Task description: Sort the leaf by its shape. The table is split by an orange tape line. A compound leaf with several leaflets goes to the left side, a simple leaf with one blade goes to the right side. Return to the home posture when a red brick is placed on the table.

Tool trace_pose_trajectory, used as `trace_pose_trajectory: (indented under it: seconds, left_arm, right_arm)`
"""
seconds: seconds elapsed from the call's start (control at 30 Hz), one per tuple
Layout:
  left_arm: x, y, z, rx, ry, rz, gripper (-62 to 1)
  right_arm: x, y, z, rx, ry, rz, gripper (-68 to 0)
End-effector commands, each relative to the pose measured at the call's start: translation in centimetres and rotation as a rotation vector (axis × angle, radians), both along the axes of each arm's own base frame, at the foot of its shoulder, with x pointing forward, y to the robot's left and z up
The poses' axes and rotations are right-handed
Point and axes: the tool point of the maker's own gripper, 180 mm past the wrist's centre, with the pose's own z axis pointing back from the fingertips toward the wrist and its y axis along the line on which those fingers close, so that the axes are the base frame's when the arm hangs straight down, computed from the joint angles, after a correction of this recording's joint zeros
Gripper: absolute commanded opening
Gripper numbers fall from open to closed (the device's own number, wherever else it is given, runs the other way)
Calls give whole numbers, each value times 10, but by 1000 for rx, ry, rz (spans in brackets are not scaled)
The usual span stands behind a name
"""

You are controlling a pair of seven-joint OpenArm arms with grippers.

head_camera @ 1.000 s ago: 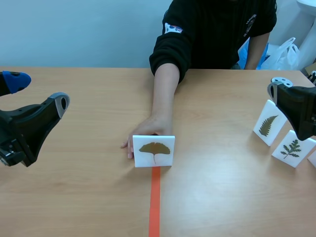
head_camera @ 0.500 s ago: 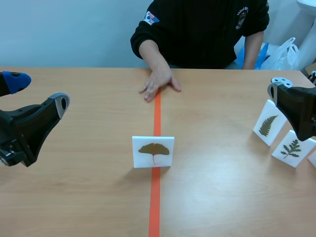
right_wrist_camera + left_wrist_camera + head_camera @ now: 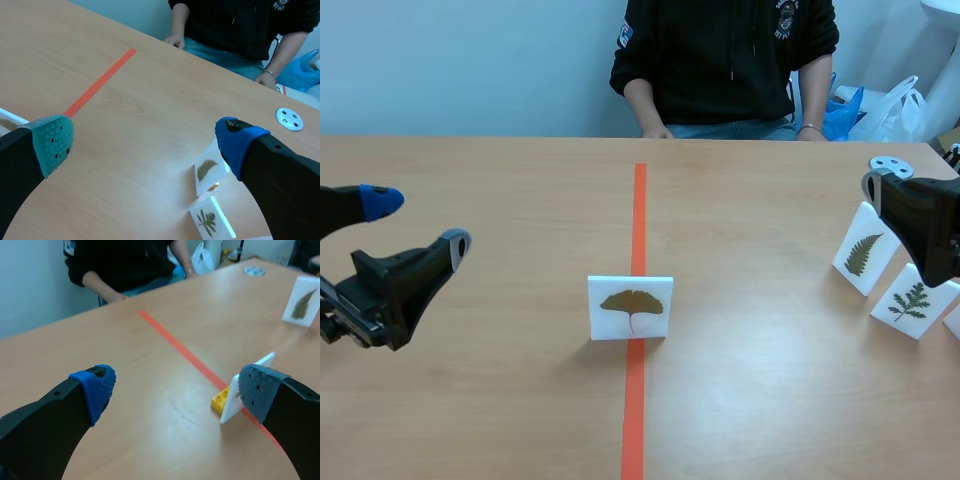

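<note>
Person's hand (image 3: 655,131) withdrew to 12 o'clock; ginkgo card (image 3: 630,307) free, belongs right. Left gripper (image 3: 417,222) wide, closing in; right gripper (image 3: 145,142) wide.

Pale blue wall (image 3: 470,60), wooden table (image 3: 500,400)

The scene view sits high between the arms, looking forward and down the pale wooden table (image 3: 480,420) along the orange tape line (image 3: 635,400) to the person in a black top (image 3: 720,50) at the far edge. The left wrist view rides low and close to the tabletop, catching edge-on the white card with a brown fan-shaped leaf (image 3: 230,402) that the scene view meets face-on. The right wrist view looks down from higher, sharing the white card with an olive fern frond (image 3: 207,171) with the scene view.
</note>
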Motion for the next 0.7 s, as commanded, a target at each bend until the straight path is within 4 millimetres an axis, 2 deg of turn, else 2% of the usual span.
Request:
trace_pose_trajectory:
  seconds: [0.0,0.3,0.67]
  left_arm:
    - [5,-3,-1,10,-10,-36,-80]
    - [21,-21,-53,145,82,-176,-80]
    - [35,-45,-104,174,164,-259,-80]
  right_arm:
    - [4,1,12,-2,-37,4,-97]
    - [4,0,11,-5,-30,3,-97]
    - [4,0,11,-5,-31,3,-97]
